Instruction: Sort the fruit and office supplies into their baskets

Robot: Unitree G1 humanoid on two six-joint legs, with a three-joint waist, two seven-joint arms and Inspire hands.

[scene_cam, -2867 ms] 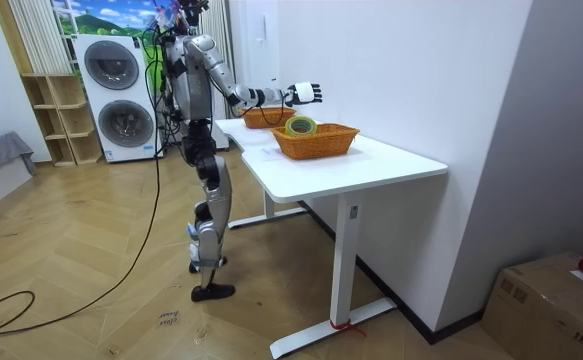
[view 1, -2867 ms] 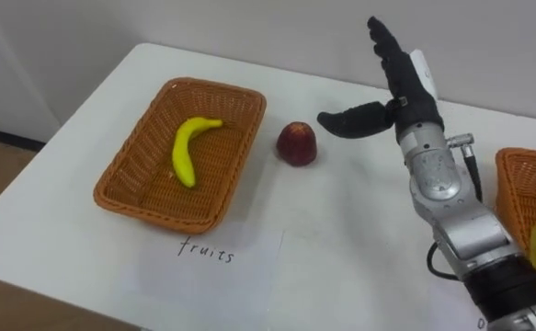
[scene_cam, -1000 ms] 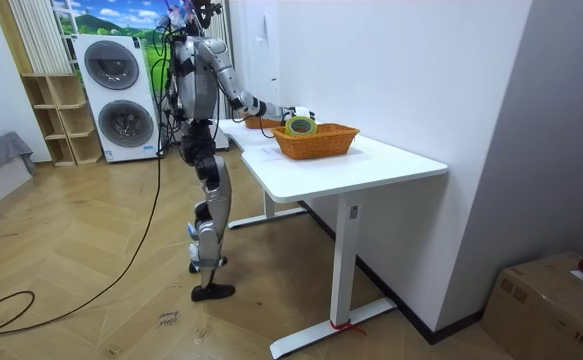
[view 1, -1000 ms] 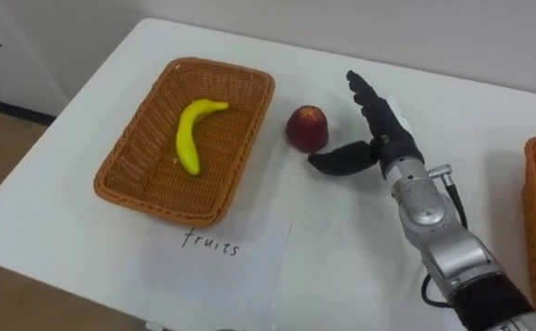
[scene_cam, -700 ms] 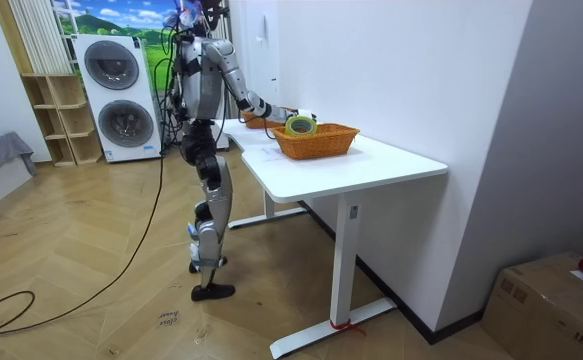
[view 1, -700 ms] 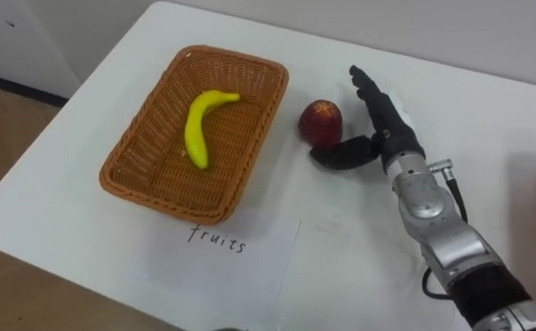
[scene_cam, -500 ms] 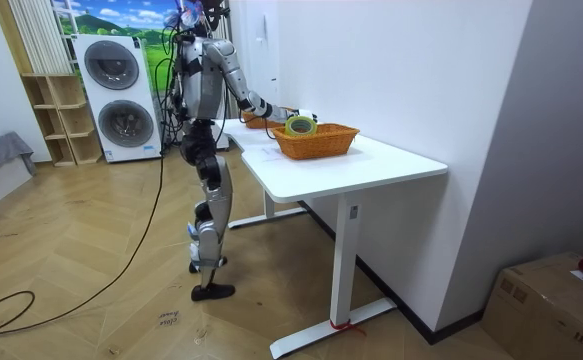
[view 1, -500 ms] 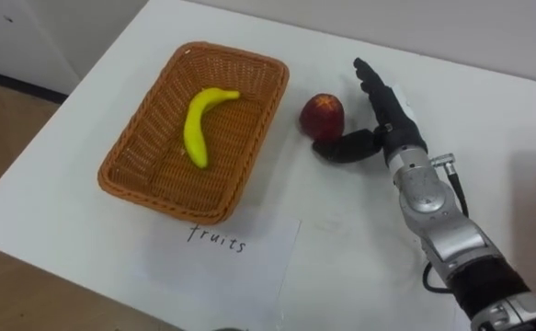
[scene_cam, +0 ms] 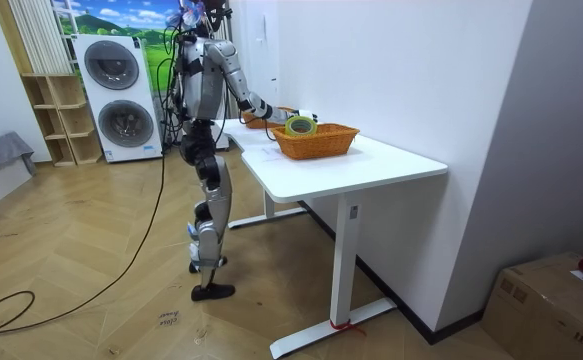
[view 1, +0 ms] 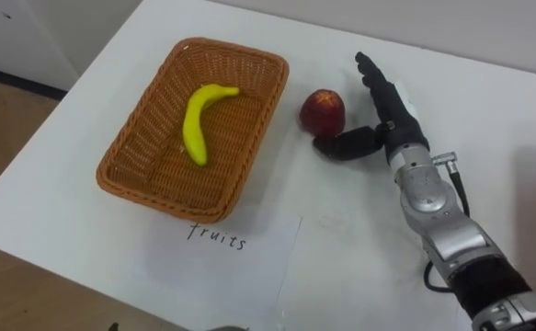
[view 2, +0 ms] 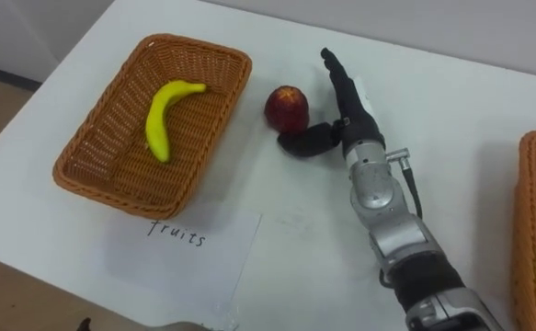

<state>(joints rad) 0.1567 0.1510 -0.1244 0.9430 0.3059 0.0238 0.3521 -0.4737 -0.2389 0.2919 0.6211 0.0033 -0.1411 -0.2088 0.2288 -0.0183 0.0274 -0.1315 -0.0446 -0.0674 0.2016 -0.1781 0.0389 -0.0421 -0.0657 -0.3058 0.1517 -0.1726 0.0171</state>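
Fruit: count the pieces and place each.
2. A banana lies in the left basket; an apple sits on the table beside the right hand. More may hide in the right basket.

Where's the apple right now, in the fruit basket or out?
Out. The apple sits on the table beside the fruit basket, by its right rim, with the open right hand next to it.

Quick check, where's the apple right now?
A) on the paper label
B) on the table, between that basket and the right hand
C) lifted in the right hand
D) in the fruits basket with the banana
B: the apple sits on the table, right of the fruits basket, beside the open right hand.
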